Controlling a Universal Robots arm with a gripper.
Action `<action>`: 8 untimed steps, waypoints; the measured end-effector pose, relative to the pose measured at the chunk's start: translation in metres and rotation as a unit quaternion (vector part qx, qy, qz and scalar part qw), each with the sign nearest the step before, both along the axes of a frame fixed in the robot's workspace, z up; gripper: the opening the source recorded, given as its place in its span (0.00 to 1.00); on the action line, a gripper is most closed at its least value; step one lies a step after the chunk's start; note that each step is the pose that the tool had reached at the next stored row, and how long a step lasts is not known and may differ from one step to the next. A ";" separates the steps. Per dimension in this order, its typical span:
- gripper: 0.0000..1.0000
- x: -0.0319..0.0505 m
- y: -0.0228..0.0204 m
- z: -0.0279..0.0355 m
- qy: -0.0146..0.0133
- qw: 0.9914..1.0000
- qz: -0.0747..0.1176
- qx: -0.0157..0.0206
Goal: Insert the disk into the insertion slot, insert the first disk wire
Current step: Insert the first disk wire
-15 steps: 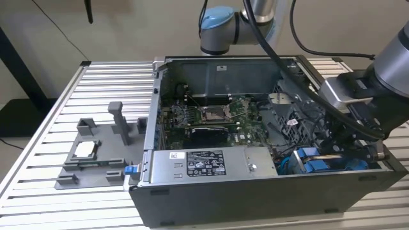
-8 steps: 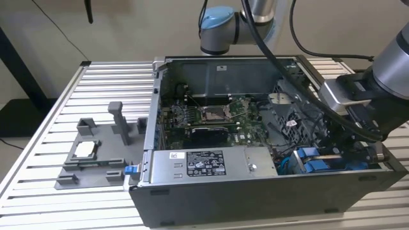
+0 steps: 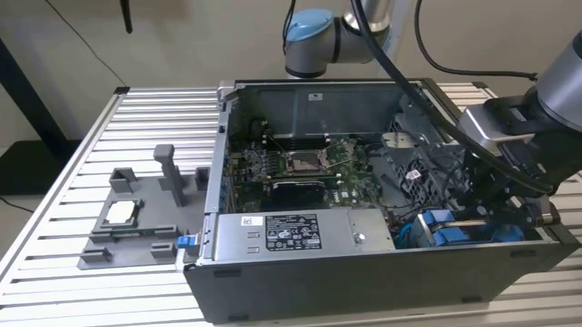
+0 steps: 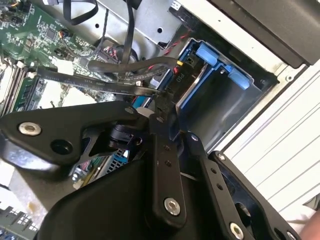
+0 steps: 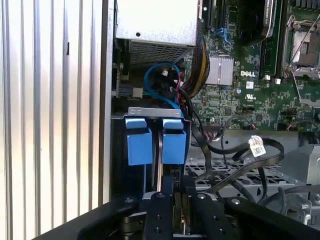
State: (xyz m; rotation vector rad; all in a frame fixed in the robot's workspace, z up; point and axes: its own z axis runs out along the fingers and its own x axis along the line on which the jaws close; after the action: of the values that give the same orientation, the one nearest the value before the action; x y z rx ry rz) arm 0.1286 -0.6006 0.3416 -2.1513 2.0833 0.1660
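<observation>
The disk stands on edge in the insertion slot [image 4: 220,102] at the case's front corner. Its blue carrier tabs [image 5: 140,146] stick up side by side, and they show as blue blocks [image 3: 448,235] in the exterior view. My gripper [image 5: 179,207] hangs right over that bay, with its black fingers [image 4: 161,135] close together. They pinch the black plug of a flat disk wire [image 4: 100,82] at the bay's blue-framed mouth [image 4: 192,82]. Whether the plug is seated I cannot tell.
The open computer case [image 3: 364,279] lies on a slatted metal table [image 3: 155,122]. A silver power-supply box [image 3: 291,235] sits beside the bay and the green motherboard [image 3: 309,163] behind it. Loose black cables [image 5: 235,150] cross near the gripper. A grey fixture [image 3: 136,221] stands outside the case.
</observation>
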 end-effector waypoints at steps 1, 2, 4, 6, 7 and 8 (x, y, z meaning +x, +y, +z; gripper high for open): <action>0.23 0.0000 0.0000 -0.0011 0.000 1.000 0.000 0.000; 0.23 0.0000 0.0000 -0.0024 0.000 1.000 0.000 -0.001; 0.23 0.0000 0.0000 -0.0040 0.000 1.000 -0.001 -0.002; 0.23 0.0000 0.0000 -0.0062 0.000 1.000 -0.002 -0.002; 0.23 0.0000 0.0000 -0.0076 0.000 1.000 -0.003 -0.002; 0.23 0.0000 0.0000 -0.0082 0.000 1.000 -0.005 -0.002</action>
State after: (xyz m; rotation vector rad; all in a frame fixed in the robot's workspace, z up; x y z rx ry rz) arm 0.1286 -0.6006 0.3334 -2.1432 2.0960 0.1605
